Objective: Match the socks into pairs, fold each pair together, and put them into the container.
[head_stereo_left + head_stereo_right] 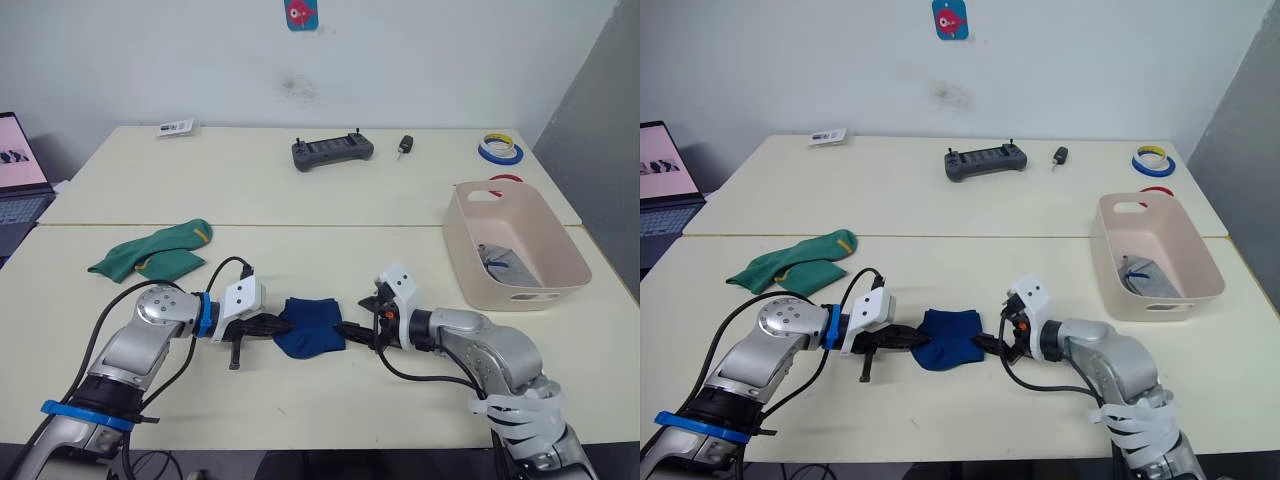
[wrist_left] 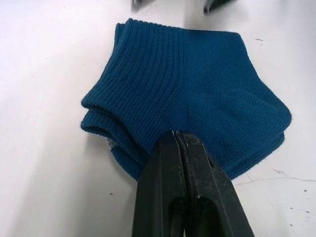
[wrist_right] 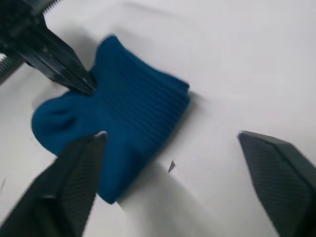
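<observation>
**2 hands at the blue pair: fold done, transfer pending**

2 royal blue socks (image 1: 309, 326) lie stacked and folded on the near table (image 1: 330, 405), midway between my arms. My left hand (image 1: 268, 325) is closed on the bundle's left edge, fingers pressed together over the fabric, as the left wrist view confirms. My right hand (image 3: 173, 163) stands wide open at the bundle's right side; one finger sits at the cloth's edge and the other is well apart over bare table, so it holds nothing. The green pair (image 1: 155, 252) lies untouched on the table to the left. The container (image 1: 515, 243) stands to the right and holds a light grey pair (image 1: 503, 262). I judge the blue pair to be at the folding step, nearly finished. Next, I need a grip through all layers so the fold survives the carry to the container.
</observation>
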